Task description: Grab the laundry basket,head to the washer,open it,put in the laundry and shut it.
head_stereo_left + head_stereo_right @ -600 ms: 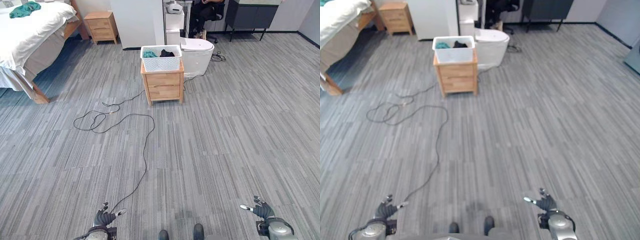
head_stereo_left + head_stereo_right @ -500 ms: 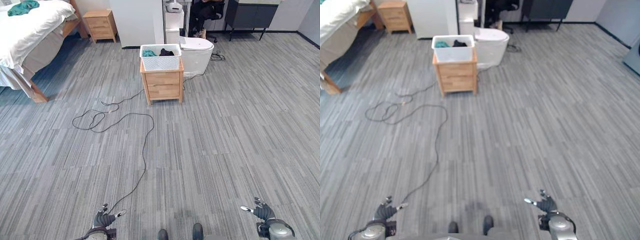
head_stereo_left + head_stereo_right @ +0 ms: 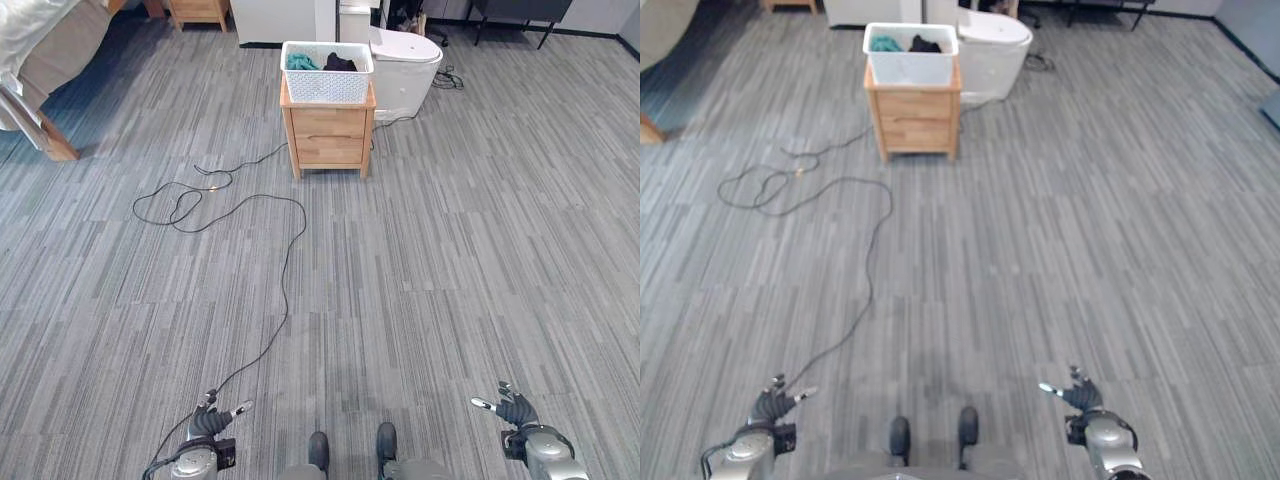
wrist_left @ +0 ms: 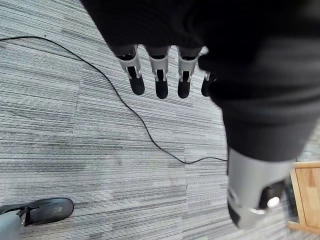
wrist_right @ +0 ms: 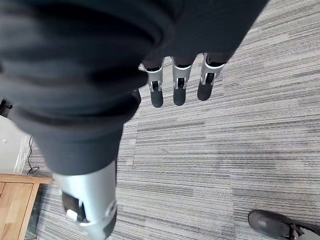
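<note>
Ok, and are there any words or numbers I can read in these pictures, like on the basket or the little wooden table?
No text can be read anywhere.
Laundry basket: no label or print shows.
Wooden nightstand: plain drawer fronts, no writing.
White appliance behind it: any marks are too small to read.
Left hand and right hand: no readable markings.

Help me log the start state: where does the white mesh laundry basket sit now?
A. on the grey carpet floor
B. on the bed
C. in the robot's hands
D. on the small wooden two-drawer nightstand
D: the white mesh laundry basket rests on top of the small wooden nightstand, while the left hand and right hand hang open and empty far from it.
</note>
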Tool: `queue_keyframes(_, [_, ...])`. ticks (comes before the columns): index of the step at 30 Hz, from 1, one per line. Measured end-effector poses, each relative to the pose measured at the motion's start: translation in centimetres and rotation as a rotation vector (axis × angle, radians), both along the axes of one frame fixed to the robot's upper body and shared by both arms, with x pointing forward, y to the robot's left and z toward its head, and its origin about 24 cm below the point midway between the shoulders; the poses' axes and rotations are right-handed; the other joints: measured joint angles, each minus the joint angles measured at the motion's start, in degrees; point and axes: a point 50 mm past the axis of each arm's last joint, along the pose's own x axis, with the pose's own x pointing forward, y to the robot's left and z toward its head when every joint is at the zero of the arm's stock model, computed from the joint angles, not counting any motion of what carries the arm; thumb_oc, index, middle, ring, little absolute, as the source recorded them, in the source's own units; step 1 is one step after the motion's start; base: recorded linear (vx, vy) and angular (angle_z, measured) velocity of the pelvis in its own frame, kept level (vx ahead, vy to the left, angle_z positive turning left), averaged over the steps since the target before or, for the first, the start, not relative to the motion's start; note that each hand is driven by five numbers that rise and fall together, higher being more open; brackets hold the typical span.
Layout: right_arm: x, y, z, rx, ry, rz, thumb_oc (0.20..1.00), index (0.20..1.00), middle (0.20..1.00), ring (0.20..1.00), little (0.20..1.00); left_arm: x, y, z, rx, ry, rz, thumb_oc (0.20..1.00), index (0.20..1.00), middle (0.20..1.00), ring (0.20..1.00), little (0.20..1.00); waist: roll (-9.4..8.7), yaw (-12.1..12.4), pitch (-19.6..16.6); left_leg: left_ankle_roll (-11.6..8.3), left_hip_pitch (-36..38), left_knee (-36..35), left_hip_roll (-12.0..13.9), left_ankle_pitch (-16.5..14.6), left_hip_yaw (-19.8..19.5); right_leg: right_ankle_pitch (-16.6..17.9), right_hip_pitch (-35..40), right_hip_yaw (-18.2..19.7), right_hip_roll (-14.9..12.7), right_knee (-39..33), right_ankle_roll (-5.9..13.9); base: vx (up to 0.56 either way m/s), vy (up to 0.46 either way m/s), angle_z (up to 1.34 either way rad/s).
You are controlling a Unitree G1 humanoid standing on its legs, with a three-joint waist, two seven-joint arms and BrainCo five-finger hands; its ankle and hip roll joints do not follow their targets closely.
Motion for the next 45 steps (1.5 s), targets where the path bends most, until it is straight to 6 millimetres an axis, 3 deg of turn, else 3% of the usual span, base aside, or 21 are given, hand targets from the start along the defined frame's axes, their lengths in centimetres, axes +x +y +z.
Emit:
queue_keyframes(4, [1.7, 0.6, 0.6, 0.007, -0.040, 0.021, 1.000, 1.000, 1.000, 1.000, 1.000, 0.8, 0.3, 0.4, 0.013, -0.026, 0.017, 1.000, 1.000, 1.000, 1.000, 1.000, -0.11, 0.3, 1.1, 0.87, -0.6, 0.0, 0.2, -1.0, 1.3, -0.7, -4.5, -0.2, 0.0, 6.6, 1.42, 0.09, 0.072, -0.20])
queue_keyframes(6, [3.0, 1.2, 1.2, 0.008, -0.077, 0.052, 1.000, 1.000, 1.000, 1.000, 1.000, 1.5, 0.2, 0.7, 0.011, -0.045, 0.024, 1.000, 1.000, 1.000, 1.000, 1.000, 0.47, 0.1, 3.3, 1.91, 0.0, 0.0, 0.9, -1.0, 1.4, -3.1, -9.7, -2.1, -0.4, 16.9, 3.69, 0.14, 0.008, -0.15])
queue_keyframes(7, [2.8, 1.5, 1.0, 0.012, -0.068, 0.065, 1.000, 1.000, 1.000, 1.000, 1.000, 2.0, 0.2, 0.9, 0.010, -0.060, 0.022, 1.000, 1.000, 1.000, 1.000, 1.000, 0.05, -0.2, 3.7, 1.64, 0.7, 0.0, 0.6, -1.0, 1.4, -4.8, -11.6, -3.8, -1.7, 18.0, 3.38, 0.18, 0.005, 0.03])
queue_keyframes(14, [2.7, 2.4, 0.9, 0.025, -0.071, 0.094, 1.000, 1.000, 1.000, 1.000, 1.000, 1.7, 0.1, 0.6, -0.007, -0.058, 0.067, 1.000, 1.000, 1.000, 1.000, 1.000, -1.34, -0.7, 4.4, 1.58, 4.2, 0.0, -0.3, -4.7, 0.8, -1.7, -18.1, -8.2, -3.8, 6.8, 5.00, 0.21, -0.059, 0.07])
queue_keyframes(17, [1.7, 2.0, 0.5, 0.016, -0.046, 0.084, 1.000, 1.000, 1.000, 1.000, 1.000, 2.5, -1.2, 0.4, -0.028, -0.064, 0.026, 1.000, 1.000, 1.000, 1.000, 1.000, 0.57, -1.0, 4.2, 0.07, 5.8, 0.2, 1.3, -5.8, -2.9, 4.3, -14.6, -8.3, -2.8, 6.5, 3.00, 0.24, -0.164, 0.62])
queue_keyframes(18, [1.2, 1.8, 0.3, 0.011, -0.027, 0.080, 1.000, 1.000, 1.000, 1.000, 1.000, 3.2, -1.8, 0.7, -0.041, -0.099, 0.012, 1.000, 1.000, 1.000, 1.000, 1.000, 1.51, -1.0, 4.2, -0.94, 7.0, 1.1, 2.0, -5.6, -3.6, 8.1, -12.5, -8.3, -1.7, 5.8, -0.35, 0.31, -0.237, 0.89])
queue_keyframes(20, [1.4, 1.6, 0.3, 0.009, -0.028, 0.065, 1.000, 1.000, 1.000, 1.000, 1.000, 3.0, -2.2, 0.4, -0.055, -0.088, 0.013, 1.000, 1.000, 1.000, 1.000, 1.000, 2.45, -1.0, 4.3, -3.29, 5.3, 7.6, 3.3, -6.4, -4.1, 6.6, -9.2, -10.4, -1.1, 3.9, -2.01, 0.21, -0.175, 0.59])
queue_keyframes(21, [1.4, 1.4, 0.5, 0.009, -0.036, 0.056, 1.000, 1.000, 1.000, 1.000, 1.000, 2.8, -2.3, 0.3, -0.060, -0.083, 0.013, 1.000, 1.000, 1.000, 1.000, 1.000, 1.62, -0.6, 4.2, -4.17, 2.1, 17.1, 2.8, -6.9, -3.2, 7.0, -6.2, -10.9, -1.5, 2.1, -2.84, 0.18, -0.158, 0.26])
queue_keyframes(22, [2.3, 1.0, 1.2, -0.006, -0.079, 0.062, 1.000, 1.000, 1.000, 1.000, 1.000, 1.5, -2.2, -0.3, -0.066, -0.049, 0.025, 1.000, 1.000, 1.000, 1.000, 1.000, 2.09, -0.5, 3.9, -6.03, -0.4, 25.7, 3.5, -5.7, -3.3, 5.2, -4.2, -10.7, -0.5, 2.1, -5.77, 0.19, -0.157, 0.16])
queue_keyframes(24, [2.6, 0.6, 1.4, -0.024, -0.081, 0.050, 1.000, 1.000, 1.000, 1.000, 1.000, 2.0, -2.5, -0.5, -0.072, -0.035, 0.019, 1.000, 1.000, 1.000, 1.000, 1.000, 1.68, -0.7, 4.2, -8.83, -9.9, 41.1, 4.7, -2.9, -1.7, 3.4, -3.0, -10.9, -0.7, 0.7, -7.48, 0.22, -0.071, 0.02])
queue_keyframes(25, [2.9, 0.6, 1.3, -0.026, -0.069, 0.046, 1.000, 1.000, 1.000, 1.000, 1.000, 2.1, -2.6, -0.6, -0.079, -0.033, 0.010, 1.000, 1.000, 1.000, 1.000, 1.000, 0.66, -0.1, 4.4, -7.96, -13.8, 39.4, 5.1, -6.0, 0.9, 3.5, -2.1, -9.8, -0.8, 0.1, -8.39, 0.31, -0.024, -0.19])
queue_keyframes(26, [3.0, 0.6, 1.3, -0.026, -0.070, 0.046, 1.000, 1.000, 1.000, 1.000, 1.000, 2.0, -2.6, -0.6, -0.079, -0.026, 0.010, 1.000, 1.000, 1.000, 1.000, 1.000, 0.45, -0.3, 4.5, -7.23, -14.1, 33.1, 4.9, -6.0, 2.0, 2.5, -1.2, -9.6, -0.6, 0.0, -9.19, 0.38, -0.003, -0.27])
queue_keyframes(28, [2.6, 0.5, 1.1, -0.029, -0.058, 0.041, 1.000, 1.000, 1.000, 1.000, 1.000, 2.3, -2.7, -0.6, -0.078, -0.029, -0.001, 1.000, 1.000, 1.000, 1.000, 1.000, -0.32, -0.5, 5.0, -6.08, -14.2, 19.7, 4.3, -4.0, 3.7, 1.2, 0.8, -10.0, 0.1, 0.0, -8.41, 0.27, 0.025, -0.07])
queue_keyframes(31, [1.8, 0.5, 0.7, -0.034, -0.032, 0.038, 1.000, 1.000, 1.000, 1.000, 1.000, 2.9, -3.0, -0.3, -0.075, -0.043, -0.020, 1.000, 1.000, 1.000, 1.000, 1.000, 0.77, -0.5, 4.4, -6.67, -15.6, 7.1, 5.0, 3.4, 5.6, -1.0, 3.7, -10.8, 2.2, -0.2, -6.40, 0.20, 0.037, -0.05])
queue_keyframes(35, [1.1, 0.5, 0.0, -0.048, 0.018, 0.042, 1.000, 1.000, 1.000, 1.000, 1.000, 3.0, -2.9, -0.4, -0.076, -0.033, -0.017, 1.000, 1.000, 1.000, 1.000, 1.000, 0.43, -0.2, 4.4, -6.66, -18.3, -0.4, 6.0, 7.2, 7.8, -5.1, 8.7, -9.6, 3.7, -0.1, -5.23, 0.48, 0.178, -0.17])
queue_keyframes(38, [0.6, 0.4, -0.2, -0.049, 0.033, 0.040, 1.000, 1.000, 1.000, 1.000, 1.000, 0.5, -2.5, -1.4, -0.077, 0.041, 0.016, 1.000, 1.000, 1.000, 1.000, 1.000, 1.03, 2.0, 2.3, -4.76, -14.9, 0.0, 7.0, 7.6, 8.1, -9.7, 14.7, -4.8, 2.2, 0.0, -1.56, 0.53, 0.296, -0.71])
queue_keyframes(39, [0.2, 0.6, -0.5, -0.044, 0.046, 0.040, 1.000, 1.000, 1.000, 1.000, 1.000, 0.0, -2.1, -1.6, -0.073, 0.054, 0.032, 1.000, 1.000, 1.000, 1.000, 1.000, 0.29, 2.1, 1.3, -1.96, -14.4, 0.4, 5.9, 11.1, 8.9, -10.6, 15.8, -4.3, 0.8, 0.0, -0.64, 0.23, 0.158, -0.48])
queue_keyframes(40, [0.0, 1.1, -0.8, -0.031, 0.053, 0.043, 1.000, 1.000, 1.000, 1.000, 1.000, -0.2, -1.6, -1.5, -0.065, 0.057, 0.053, 1.000, 1.000, 1.000, 1.000, 1.000, -1.22, 2.2, 0.6, -0.84, -14.2, 2.4, 4.5, 11.7, 9.8, -11.1, 16.0, -4.1, -1.4, 0.8, 0.23, 0.23, 0.151, -0.39])
queue_keyframes(42, [0.0, 2.7, -1.1, 0.011, 0.046, 0.051, 1.000, 1.000, 1.000, 1.000, 1.000, 0.0, -0.5, -1.1, -0.034, 0.050, 0.049, 1.000, 1.000, 1.000, 1.000, 1.000, -3.12, 2.6, -0.5, 3.38, -13.4, 5.7, 2.4, 8.6, 11.2, -11.9, 14.9, -3.8, -4.5, 5.3, 1.30, 0.32, 0.238, -0.31])
queue_keyframes(43, [0.2, 3.1, -1.2, 0.023, 0.040, 0.056, 1.000, 1.000, 1.000, 1.000, 1.000, 0.7, -0.2, -0.7, -0.023, 0.035, 0.044, 1.000, 1.000, 1.000, 1.000, 1.000, -3.71, 2.6, -0.7, 3.80, -12.6, 6.1, 1.4, 6.5, 11.4, -10.5, 14.0, -3.6, -5.1, 8.3, 1.97, 0.25, 0.230, -0.10])
queue_keyframes(45, [0.3, 3.9, -1.2, 0.044, 0.032, 0.060, 1.000, 1.000, 1.000, 1.000, 1.000, 1.8, 0.1, -0.1, -0.006, 0.007, 0.023, 1.000, 1.000, 1.000, 1.000, 1.000, -3.60, 2.7, -0.9, 4.08, -11.1, 6.1, 0.6, 6.2, 11.2, -12.1, 10.4, -3.0, -6.9, 16.6, 3.24, 0.20, 0.231, -0.05])
